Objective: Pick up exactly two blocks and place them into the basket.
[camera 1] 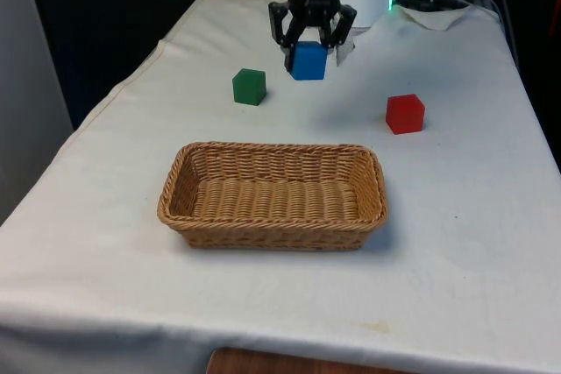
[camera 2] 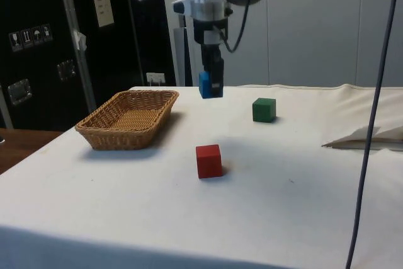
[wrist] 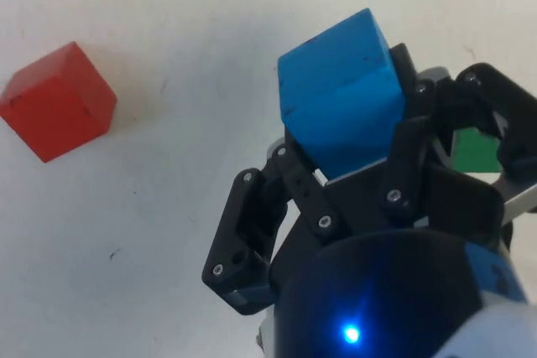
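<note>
Bench under white cloth
On it — wicker basket, green block, red block.

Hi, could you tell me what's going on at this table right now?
The gripper holds a blue block in the air above the cloth, behind the basket. The basket has nothing in it yet. A green block and a red block sit on the table, apart from each other.

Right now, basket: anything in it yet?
Empty. The basket shows bare wicker floor in the front view. The blue block is held above the table; green block and red block sit on the cloth.
</note>
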Tool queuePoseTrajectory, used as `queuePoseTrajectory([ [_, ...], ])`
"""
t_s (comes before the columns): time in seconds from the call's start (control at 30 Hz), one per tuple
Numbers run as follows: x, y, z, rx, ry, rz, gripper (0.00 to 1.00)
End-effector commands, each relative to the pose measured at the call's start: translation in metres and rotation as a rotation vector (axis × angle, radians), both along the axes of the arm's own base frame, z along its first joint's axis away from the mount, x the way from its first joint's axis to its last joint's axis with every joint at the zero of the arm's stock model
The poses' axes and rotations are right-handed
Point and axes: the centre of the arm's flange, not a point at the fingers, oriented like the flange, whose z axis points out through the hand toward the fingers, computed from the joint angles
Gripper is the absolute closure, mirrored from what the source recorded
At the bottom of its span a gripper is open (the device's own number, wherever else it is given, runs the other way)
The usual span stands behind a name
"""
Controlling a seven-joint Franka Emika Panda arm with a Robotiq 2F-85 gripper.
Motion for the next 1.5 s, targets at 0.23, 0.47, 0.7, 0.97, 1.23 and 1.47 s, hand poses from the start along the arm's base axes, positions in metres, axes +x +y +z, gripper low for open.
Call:
queuePoseTrajectory([
  [0.23, 0.02, -0.011, 0.031, -0.001, -0.002, -0.016, 1.0],
  [0.47, 0.033, -0.014, 0.049, -0.004, -0.004, -0.029, 1.0],
  [0.7, 0.045, -0.012, 0.054, -0.01, -0.006, -0.038, 1.0],
  [0.97, 0.056, -0.012, 0.047, -0.02, 0.003, -0.059, 1.0],
  [1.23, 0.062, -0.012, 0.035, -0.035, 0.036, -0.087, 1.0],
  [1.47, 0.066, -0.01, 0.034, -0.018, 0.032, -0.112, 1.0],
])
